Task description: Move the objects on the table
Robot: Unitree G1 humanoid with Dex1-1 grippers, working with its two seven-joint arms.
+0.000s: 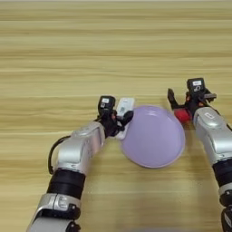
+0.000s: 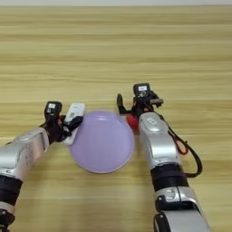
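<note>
Table [image 1: 68,50]: wide light-wood top with plank grain stripes.
Lilac plate [image 1: 154,136]: lies flat near the table's middle, between the two arms.
White bar [image 1: 124,108]: flat, remote-like, just beside the plate's left rim.
Left gripper [image 1: 121,121]: black fingers clamped on the white bar's near end.
Red ball [image 1: 182,115]: just beside the plate's right rim.
Right gripper [image 1: 179,105]: fingers spread apart, the ball behind them.
</note>
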